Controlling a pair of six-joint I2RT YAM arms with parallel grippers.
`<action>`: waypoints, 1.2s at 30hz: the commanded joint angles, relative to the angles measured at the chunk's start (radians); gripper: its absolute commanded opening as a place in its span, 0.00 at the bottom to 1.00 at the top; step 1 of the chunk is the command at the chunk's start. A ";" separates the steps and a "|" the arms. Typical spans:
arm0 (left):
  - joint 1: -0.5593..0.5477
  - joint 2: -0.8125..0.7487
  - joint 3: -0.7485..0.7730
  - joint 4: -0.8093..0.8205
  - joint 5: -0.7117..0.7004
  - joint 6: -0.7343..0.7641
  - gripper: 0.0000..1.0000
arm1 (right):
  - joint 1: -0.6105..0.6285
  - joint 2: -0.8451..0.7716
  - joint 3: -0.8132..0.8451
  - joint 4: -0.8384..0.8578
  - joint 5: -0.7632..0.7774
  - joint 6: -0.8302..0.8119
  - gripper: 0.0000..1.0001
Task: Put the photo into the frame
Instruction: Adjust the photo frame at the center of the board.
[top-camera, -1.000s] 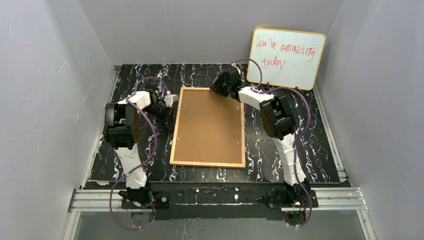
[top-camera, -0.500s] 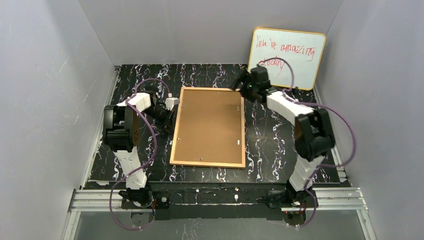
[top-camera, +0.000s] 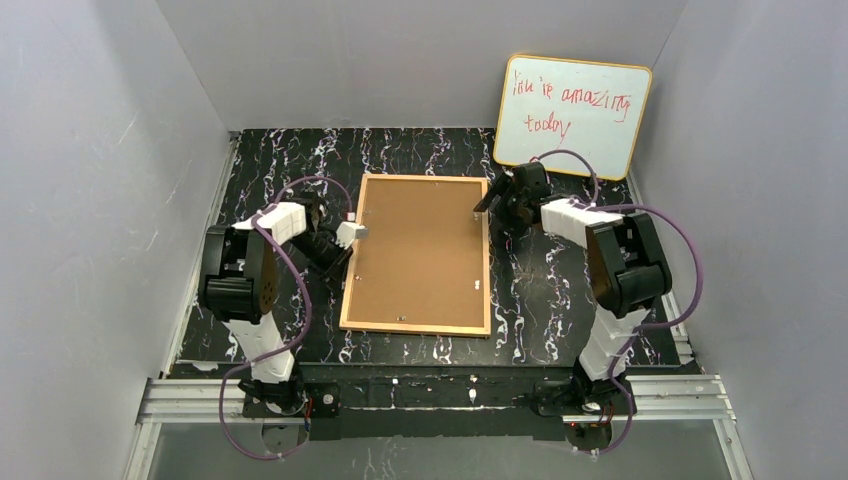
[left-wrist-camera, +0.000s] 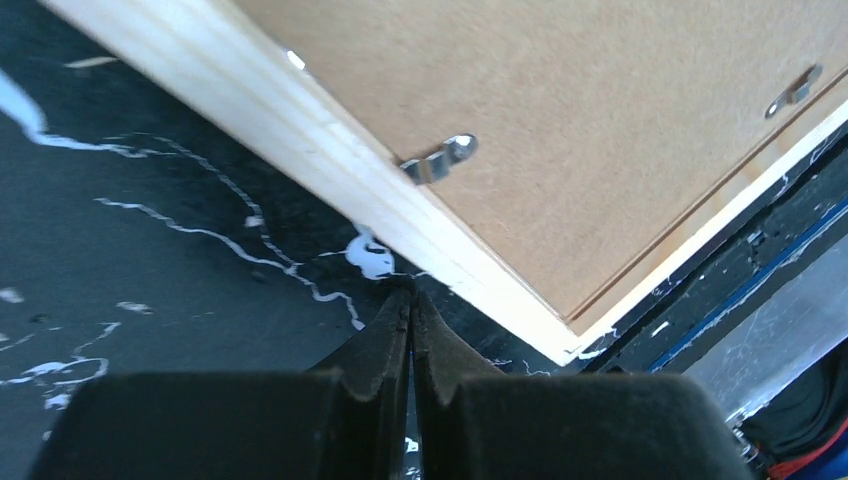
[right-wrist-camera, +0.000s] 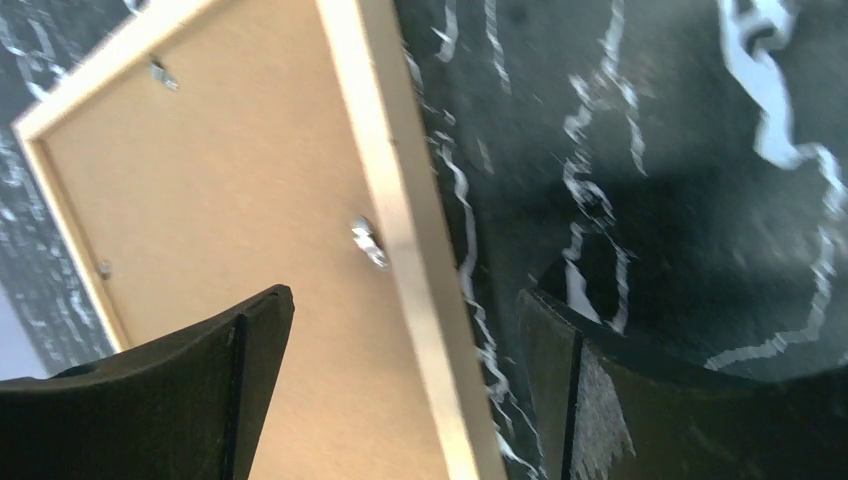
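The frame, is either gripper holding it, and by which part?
Neither. The left gripper is shut, empty, beside the frame; the right gripper hangs open over its edge.

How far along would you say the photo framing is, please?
Done: the frame lies face down, back panel seated; no photo shows, possibly inside. In hand: the open right end effector is over its right edge by a metal tab; the shut left end effector is at its left edge. Left: probably fastening tabs.

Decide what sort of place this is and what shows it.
Likely a robot test booth: plain grey walls box in a black marbled table, and a left arm and right arm are bolted to a metal rail.
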 joint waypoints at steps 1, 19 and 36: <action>-0.046 -0.017 -0.058 -0.012 -0.083 0.052 0.01 | 0.018 0.079 0.086 0.034 -0.107 0.026 0.90; -0.349 -0.017 0.061 -0.166 0.102 0.021 0.24 | 0.205 0.626 1.074 -0.200 -0.278 -0.088 0.99; 0.196 0.309 0.866 -0.238 -0.200 -0.061 0.29 | 0.101 -0.238 0.146 -0.247 -0.115 -0.114 0.99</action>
